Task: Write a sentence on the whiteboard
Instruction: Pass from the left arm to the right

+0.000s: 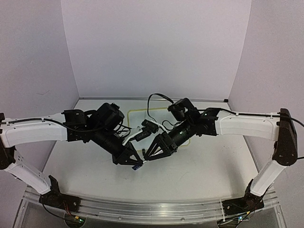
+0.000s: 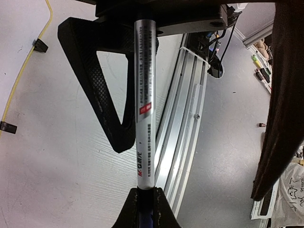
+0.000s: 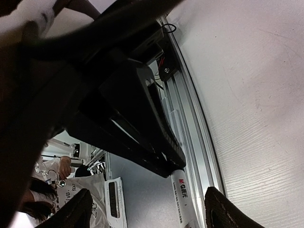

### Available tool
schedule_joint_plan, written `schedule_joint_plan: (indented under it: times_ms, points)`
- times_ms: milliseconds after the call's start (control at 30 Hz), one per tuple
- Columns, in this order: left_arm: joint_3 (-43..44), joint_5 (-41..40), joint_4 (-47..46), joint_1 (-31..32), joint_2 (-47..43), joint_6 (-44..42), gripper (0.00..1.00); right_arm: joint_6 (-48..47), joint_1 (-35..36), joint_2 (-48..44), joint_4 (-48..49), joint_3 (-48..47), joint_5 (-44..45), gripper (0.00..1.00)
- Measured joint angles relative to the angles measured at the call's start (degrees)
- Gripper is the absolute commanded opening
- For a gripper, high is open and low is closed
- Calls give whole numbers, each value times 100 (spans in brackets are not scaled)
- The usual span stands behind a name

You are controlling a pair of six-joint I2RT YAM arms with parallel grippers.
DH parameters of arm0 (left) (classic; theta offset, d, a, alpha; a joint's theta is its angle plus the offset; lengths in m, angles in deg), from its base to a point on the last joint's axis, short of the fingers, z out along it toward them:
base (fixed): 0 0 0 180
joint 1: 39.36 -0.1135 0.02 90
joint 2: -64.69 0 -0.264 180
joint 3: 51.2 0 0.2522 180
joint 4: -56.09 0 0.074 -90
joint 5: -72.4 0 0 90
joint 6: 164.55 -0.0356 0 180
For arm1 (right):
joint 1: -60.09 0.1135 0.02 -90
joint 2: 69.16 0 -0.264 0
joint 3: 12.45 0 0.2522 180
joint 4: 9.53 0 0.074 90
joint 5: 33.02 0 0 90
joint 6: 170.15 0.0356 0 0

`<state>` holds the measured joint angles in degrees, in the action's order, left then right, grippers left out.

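A silver-white marker (image 2: pixel 145 95) with printed text is held by its dark end in my left gripper (image 2: pixel 145 197), which is shut on it. From above, both grippers meet over the middle of the table: left gripper (image 1: pixel 137 163), right gripper (image 1: pixel 149 156). My right gripper (image 3: pixel 147 202) is open, its fingers (image 3: pixel 228 211) standing either side of the marker (image 3: pixel 184 197) without touching it. One of its black fingers (image 2: pixel 107 85) sits just left of the barrel. The whiteboard (image 1: pixel 135 112), yellow-framed, lies behind the arms, mostly hidden; its frame edge (image 2: pixel 26 64) and black clip feet (image 2: pixel 40 45) show.
An aluminium rail (image 1: pixel 142 209) runs along the table's near edge, just below the marker (image 2: pixel 183 123). Black cables (image 1: pixel 154 99) loop over the whiteboard area. White walls (image 1: pixel 156 47) close the back and sides. Beyond the edge lie a white printed bag (image 3: pixel 71 190) and floor clutter.
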<state>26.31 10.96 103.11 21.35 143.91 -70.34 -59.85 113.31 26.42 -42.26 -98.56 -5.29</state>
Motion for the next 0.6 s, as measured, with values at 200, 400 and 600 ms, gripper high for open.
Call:
schedule_joint_plan:
  times_ms: [200,400,600]
  points:
    - [0,69,41,4,44,-8,0,-85,40,22,-52,-2,20,41]
    - [0,149,111,18,63,-27,0,-111,41,154,-141,-2,127,16]
    - [0,157,137,37,65,-44,1,-170,41,198,-196,-2,210,0]
